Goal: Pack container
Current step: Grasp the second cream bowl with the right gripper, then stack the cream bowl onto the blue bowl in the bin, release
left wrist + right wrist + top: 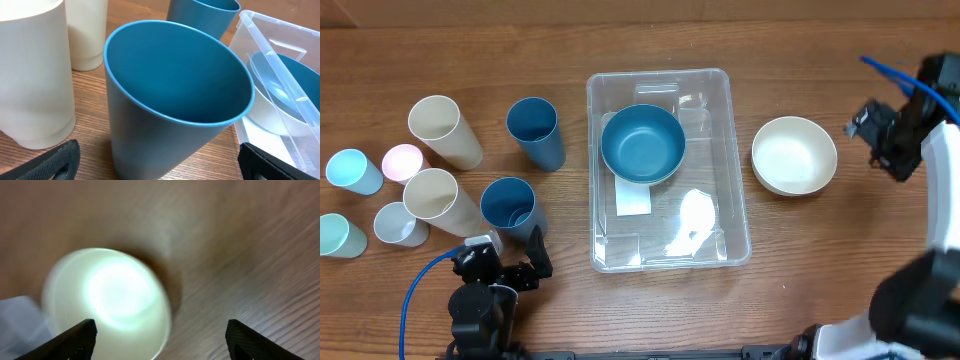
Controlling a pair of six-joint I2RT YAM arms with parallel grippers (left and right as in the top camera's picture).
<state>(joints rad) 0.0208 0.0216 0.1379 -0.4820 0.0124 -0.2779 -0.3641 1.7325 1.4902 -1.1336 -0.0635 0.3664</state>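
Note:
The clear rectangular container point(720, 180) sits mid-table with a blue bowl point(642, 143) inside at its far end; its rim shows in the left wrist view point(280, 55). A cream bowl point(794, 155) stands right of it and appears blurred in the right wrist view point(107, 300). My left gripper point(510, 262) is open just in front of a dark blue cup point(509, 206), which fills the left wrist view point(170, 95) between the fingertips point(160, 162). My right gripper point(880, 135) is open, above the table right of the cream bowl point(157, 340).
A second dark blue cup point(536, 131) stands left of the container. Two cream cups point(442, 130) point(436, 200) and several small pale cups, light blue point(352, 170), pink point(402, 161) and grey point(398, 224), crowd the left side. A blue cable point(425, 275) trails from the left arm.

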